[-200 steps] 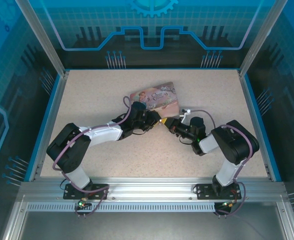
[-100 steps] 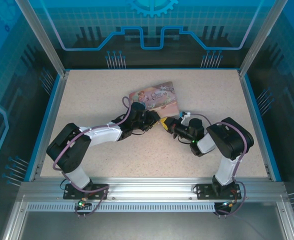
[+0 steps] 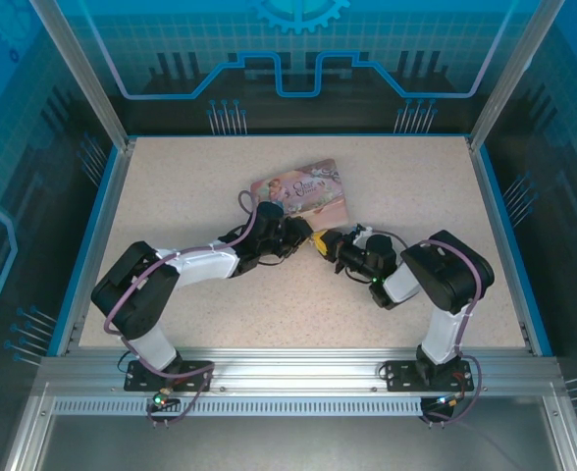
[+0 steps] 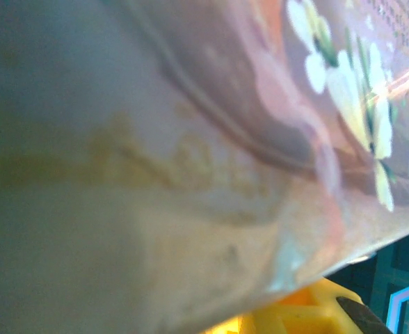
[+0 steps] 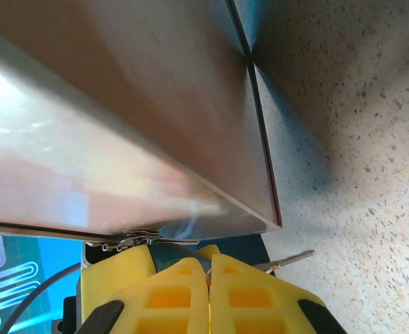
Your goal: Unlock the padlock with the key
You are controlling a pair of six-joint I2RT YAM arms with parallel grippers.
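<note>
The padlock shows as a small blue body under the near edge of the pink tin, by the tin's metal latch. My left gripper is at that edge, and one of its yellow fingers lies against the blue body, apparently gripping it. My right gripper faces it from the right, almost touching. In the right wrist view the right gripper is shut, and the thin metal key sticks out to the right from behind its fingers. The keyhole is hidden.
The tin's near edge is tilted up off the speckled table. In the left wrist view the tin's lid is pressed close to the lens. A blue rim and glass walls enclose the table.
My right gripper has turned, staying beside the left gripper. The tin has shifted slightly to the left. The left arm has hardly moved.
</note>
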